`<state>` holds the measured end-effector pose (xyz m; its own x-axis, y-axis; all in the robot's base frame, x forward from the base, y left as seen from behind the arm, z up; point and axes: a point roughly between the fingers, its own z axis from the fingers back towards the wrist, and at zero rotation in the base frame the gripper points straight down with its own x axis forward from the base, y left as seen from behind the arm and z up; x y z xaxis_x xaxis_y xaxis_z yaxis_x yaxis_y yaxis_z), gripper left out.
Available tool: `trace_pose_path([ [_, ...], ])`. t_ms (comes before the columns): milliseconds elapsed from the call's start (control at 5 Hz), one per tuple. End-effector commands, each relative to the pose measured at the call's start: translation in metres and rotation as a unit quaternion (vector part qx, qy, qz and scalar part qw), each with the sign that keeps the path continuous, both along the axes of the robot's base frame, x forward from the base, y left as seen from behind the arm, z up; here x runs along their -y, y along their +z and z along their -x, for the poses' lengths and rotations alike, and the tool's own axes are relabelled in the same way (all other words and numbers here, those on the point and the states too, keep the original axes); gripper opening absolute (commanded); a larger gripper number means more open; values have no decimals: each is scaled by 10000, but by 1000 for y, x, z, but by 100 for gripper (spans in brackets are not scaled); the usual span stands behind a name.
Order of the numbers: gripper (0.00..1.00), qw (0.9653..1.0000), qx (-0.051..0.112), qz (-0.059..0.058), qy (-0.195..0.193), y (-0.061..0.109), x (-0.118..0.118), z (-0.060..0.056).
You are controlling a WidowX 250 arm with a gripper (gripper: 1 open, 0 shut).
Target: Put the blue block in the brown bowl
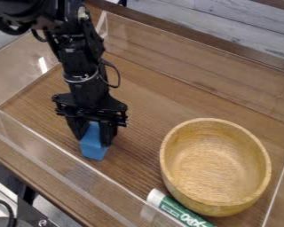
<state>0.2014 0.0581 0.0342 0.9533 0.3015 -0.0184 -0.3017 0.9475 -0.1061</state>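
Note:
The blue block (95, 146) stands on the wooden table, left of centre. My gripper (93, 133) points straight down over it, and its black fingers (77, 130) press against the block's upper sides, so it is shut on the block. The block's lower half shows below the fingertips and rests on the table. The brown bowl (169, 166), large, round and of light wood, sits empty to the right, about a block's length from the gripper.
Clear acrylic walls (38, 151) ring the table on the near and left sides. A white and green tube (180, 211) lies along the front edge just below the bowl. The black arm (71, 44) rises toward the upper left.

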Motion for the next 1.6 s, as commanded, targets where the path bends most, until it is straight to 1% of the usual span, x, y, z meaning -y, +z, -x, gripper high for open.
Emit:
trace_pose_path([
  [0, 0, 9997, 199, -114, -53, 12, -1, -7],
  [600, 0, 9995, 216, -162, -159, 21, 2, -8],
  [1400, 0, 9992, 217, -197, -279, 34, 7, -9],
])
